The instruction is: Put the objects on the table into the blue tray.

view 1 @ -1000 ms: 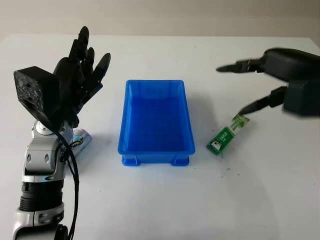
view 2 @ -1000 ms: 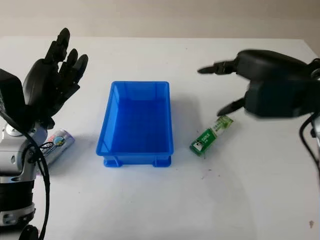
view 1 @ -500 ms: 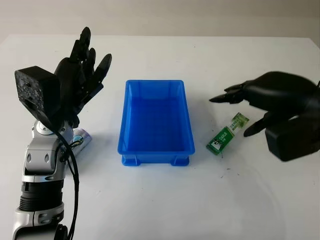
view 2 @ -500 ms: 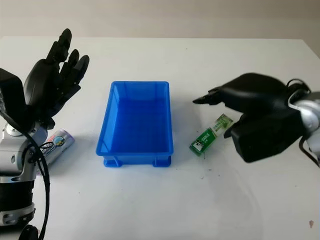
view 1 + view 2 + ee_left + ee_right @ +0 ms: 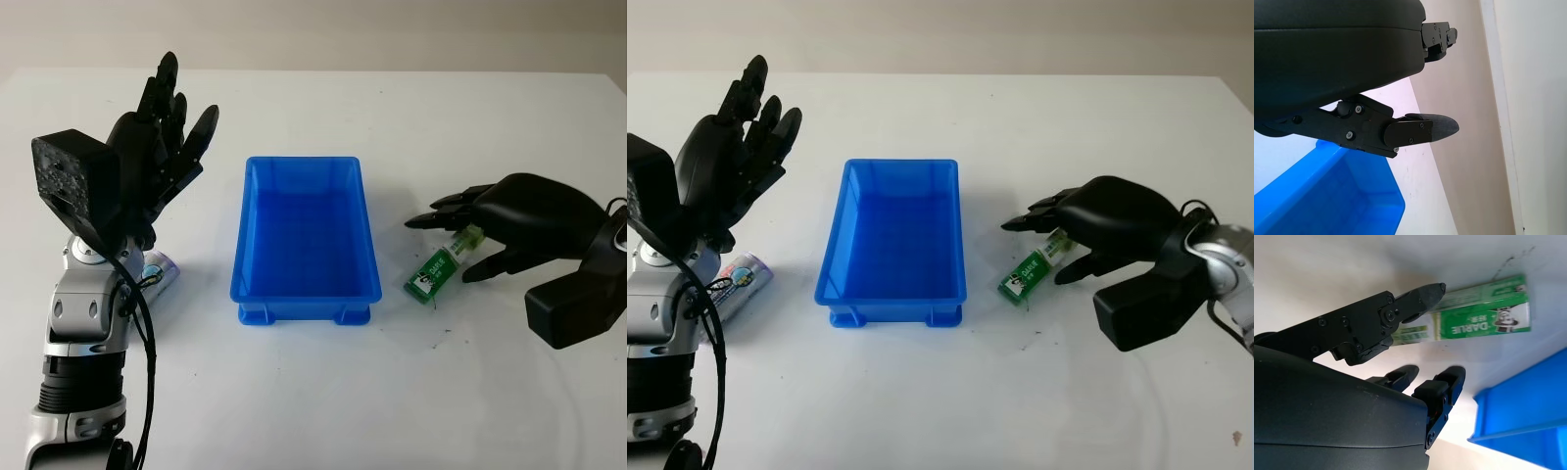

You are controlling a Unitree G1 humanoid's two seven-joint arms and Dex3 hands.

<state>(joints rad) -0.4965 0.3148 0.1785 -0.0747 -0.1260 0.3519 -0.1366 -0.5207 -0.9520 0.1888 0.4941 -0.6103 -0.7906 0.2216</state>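
The white table [image 5: 323, 392] carries everything, and the blue tray [image 5: 306, 240] at its middle is my landmark; it holds nothing yet. My left hand [image 5: 157, 157] is raised left of the tray, open, holding nothing. Below it, also left of the tray, lies a small tube [image 5: 157, 269]. My right hand [image 5: 500, 220] hangs right of the tray, open, right over the green box [image 5: 434, 271]. The box lies flat on the table just right of the tray, its long axis running diagonally, near end toward the tray's front corner, far end under my fingers. My thumb [image 5: 1415, 298] sits at one long side, my other fingers [image 5: 1442, 384] across it, not yet closed. The right hand is plainly the nearer.
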